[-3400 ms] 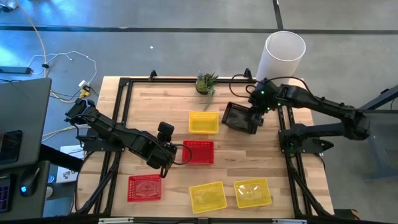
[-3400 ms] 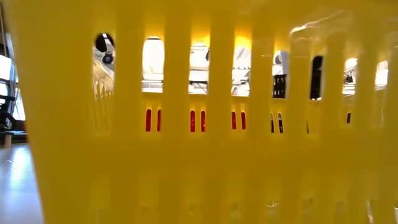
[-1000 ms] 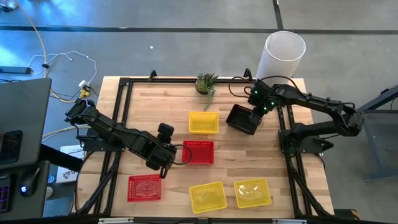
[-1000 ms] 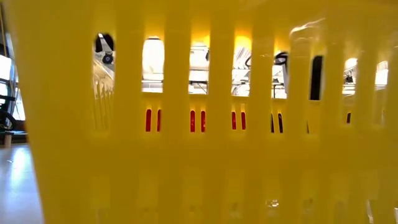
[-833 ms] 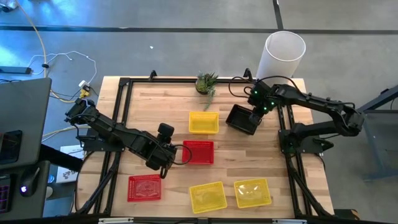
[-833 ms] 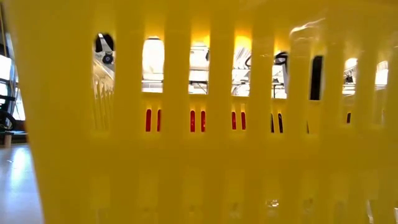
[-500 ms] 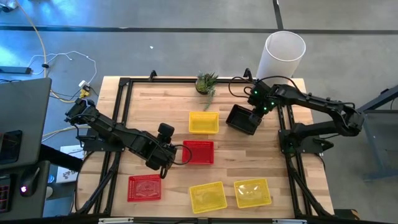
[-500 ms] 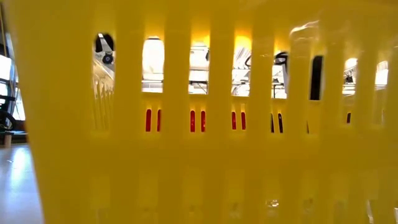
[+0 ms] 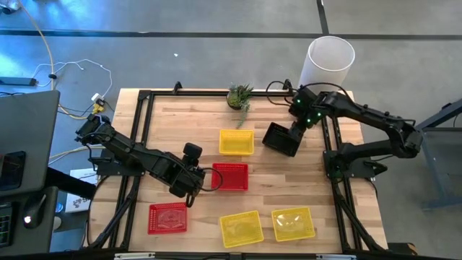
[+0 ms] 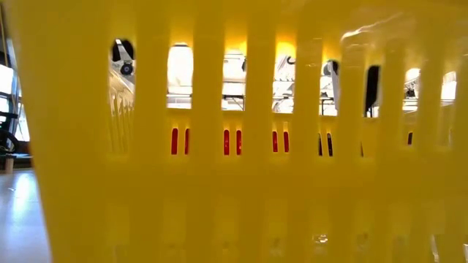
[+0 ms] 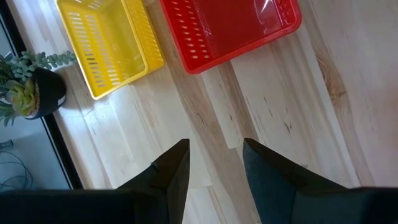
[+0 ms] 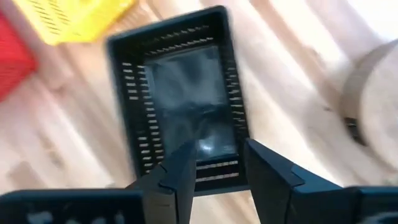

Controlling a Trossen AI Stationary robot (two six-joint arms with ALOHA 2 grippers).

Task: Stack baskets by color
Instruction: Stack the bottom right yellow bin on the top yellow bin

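Note:
A black basket rests flat on the table at the far right. My right gripper hovers open just above its right-hand end wall and touches nothing. A yellow basket and a red basket lie mid-table. Along the near edge lie another red basket and two yellow baskets; one of them fills the low view. My left gripper hangs open left of the middle red basket.
A small green plant stands at the far edge. A tall white cylinder stands near the far right corner. Black frame rails run along the table's sides. Bare wood lies between the baskets.
My right gripper has opened and let go of the black basket's right end. The black basket has been set down flat on the table. My left arm has kept still.

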